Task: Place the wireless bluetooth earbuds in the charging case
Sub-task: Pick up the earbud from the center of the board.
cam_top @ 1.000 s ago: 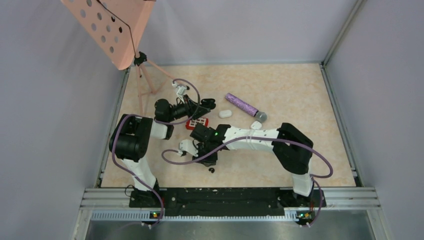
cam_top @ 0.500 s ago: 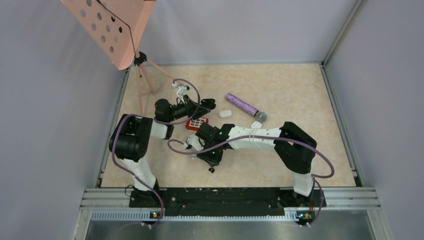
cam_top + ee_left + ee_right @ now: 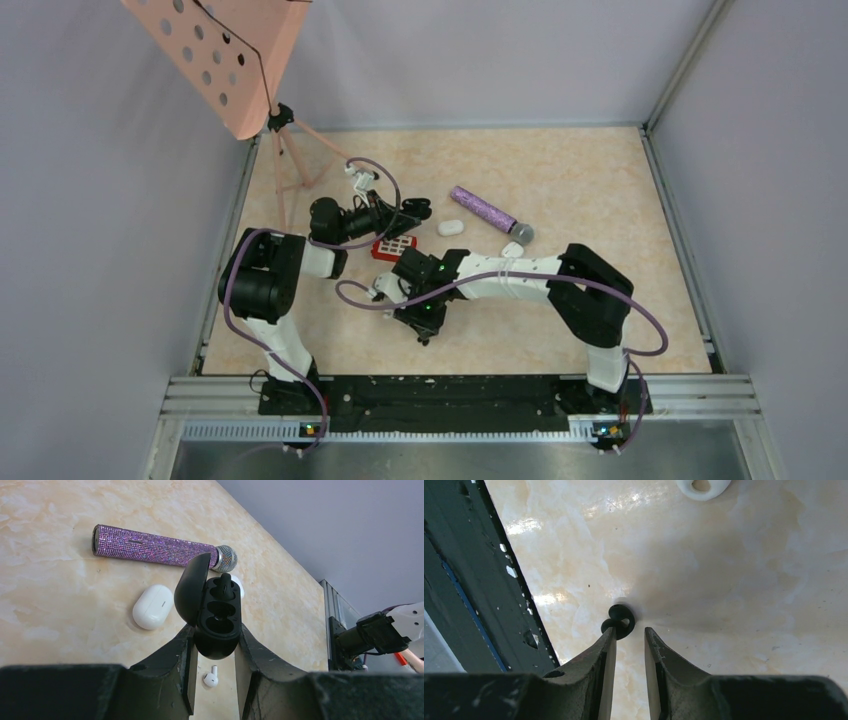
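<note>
Black bud (image 3: 618, 621) just ahead of right tool (image 3: 629, 630)
Jaws narrowly parted, empty; left tool (image 3: 215, 632) clamps the open case (image 3: 218, 616).

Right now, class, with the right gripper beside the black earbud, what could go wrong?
The black earbud lies just past the right gripper, whose gap is narrow; closing may flick it away.
It sits near the dark edge rail, so it could roll out of reach.
The left gripper holds the open charging case by its lower end; pushing a bud in might tip it.
</note>
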Robot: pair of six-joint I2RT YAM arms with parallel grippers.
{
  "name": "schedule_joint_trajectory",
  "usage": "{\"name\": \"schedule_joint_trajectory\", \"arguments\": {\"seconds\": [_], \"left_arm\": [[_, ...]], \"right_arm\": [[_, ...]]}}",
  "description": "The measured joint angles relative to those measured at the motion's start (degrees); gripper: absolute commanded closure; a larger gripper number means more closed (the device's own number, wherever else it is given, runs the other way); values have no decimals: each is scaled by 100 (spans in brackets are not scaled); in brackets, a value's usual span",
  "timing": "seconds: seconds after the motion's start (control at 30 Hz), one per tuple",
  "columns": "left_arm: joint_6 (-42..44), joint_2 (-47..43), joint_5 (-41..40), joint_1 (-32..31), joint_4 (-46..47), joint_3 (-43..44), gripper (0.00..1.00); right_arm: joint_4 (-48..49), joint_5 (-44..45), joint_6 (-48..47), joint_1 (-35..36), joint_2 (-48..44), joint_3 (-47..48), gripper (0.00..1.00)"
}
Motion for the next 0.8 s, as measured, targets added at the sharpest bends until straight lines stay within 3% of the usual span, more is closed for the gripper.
{"name": "schedule_joint_trajectory", "arguments": {"seconds": [0.53,0.8], "left_arm": [[90,0,0,0,-129,7,100],[94,-9,0,0,-184,9,100]], "right_arm": [[-2,-221,50,37,35,-66,75],[-17,-299,101,90,87,13,90]]}}
